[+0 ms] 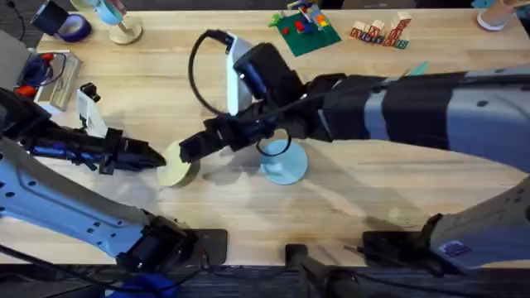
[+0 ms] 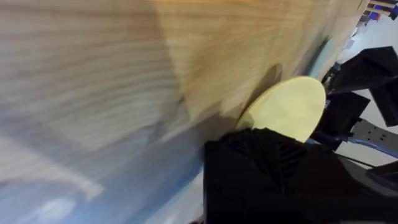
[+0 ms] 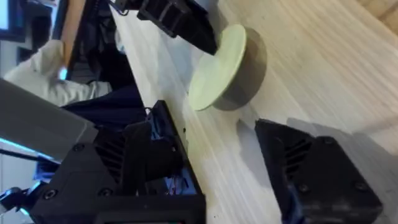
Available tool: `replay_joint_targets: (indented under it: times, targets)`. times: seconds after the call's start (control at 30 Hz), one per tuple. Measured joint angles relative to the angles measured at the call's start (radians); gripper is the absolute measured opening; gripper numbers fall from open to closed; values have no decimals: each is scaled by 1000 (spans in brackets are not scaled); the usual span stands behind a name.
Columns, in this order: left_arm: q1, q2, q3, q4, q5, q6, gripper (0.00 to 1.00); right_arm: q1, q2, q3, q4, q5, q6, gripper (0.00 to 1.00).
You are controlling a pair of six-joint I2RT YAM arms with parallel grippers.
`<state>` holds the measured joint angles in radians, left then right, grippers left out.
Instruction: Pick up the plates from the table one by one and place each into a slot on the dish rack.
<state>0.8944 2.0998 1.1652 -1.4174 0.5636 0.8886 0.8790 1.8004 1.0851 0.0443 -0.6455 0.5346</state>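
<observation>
A cream-yellow plate (image 1: 178, 170) sits left of centre on the table (image 1: 389, 190), tilted with one edge raised. My left gripper (image 1: 157, 157) is shut on its rim; in the left wrist view the plate (image 2: 289, 109) sticks out past my black finger (image 2: 267, 174). My right gripper (image 1: 189, 149) hangs open just beyond it, and the right wrist view shows the plate (image 3: 217, 68) ahead of the wide-spread fingers (image 3: 317, 180). A light blue plate (image 1: 286, 165) lies flat under the right arm. A whitish upright piece is part of that arm's wrist.
A green baseplate with bricks (image 1: 305, 31) and wooden blocks (image 1: 381, 33) stand at the far edge. Clutter sits at the far left: a tray (image 1: 50, 79), a purple roll (image 1: 73, 29), a wooden stand (image 1: 124, 33). The right arm spans the middle.
</observation>
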Motion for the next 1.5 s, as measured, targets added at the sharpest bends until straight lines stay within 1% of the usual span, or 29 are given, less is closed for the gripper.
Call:
replay_joint_targets:
  times: [0.13,0.23,0.43,0.6,0.8,1.0,1.17,1.3,1.4,1.5]
  targets:
    - [0,0,0,0,0,0,38,30,2,0,9,50,12,995]
    - [0,0,0,0,0,0,38,47,11,0,45,72,24,995]
    - [0,0,0,0,0,0,38,65,82,1,150,98,100,995]
    - [0,0,0,0,0,0,38,70,101,1,165,161,196,995]
    - [0,0,0,0,0,0,38,98,101,1,220,190,244,995]
    - [0,0,0,0,0,0,38,130,103,1,227,226,299,995]
    - [0,0,0,0,0,0,38,141,125,1,275,245,329,995]
    - [0,0,0,0,0,0,38,153,137,1,273,282,355,995]
    - [0,0,0,0,0,0,38,164,138,1,274,304,365,979]
    - [0,0,0,0,0,0,38,170,142,1,286,314,389,941]
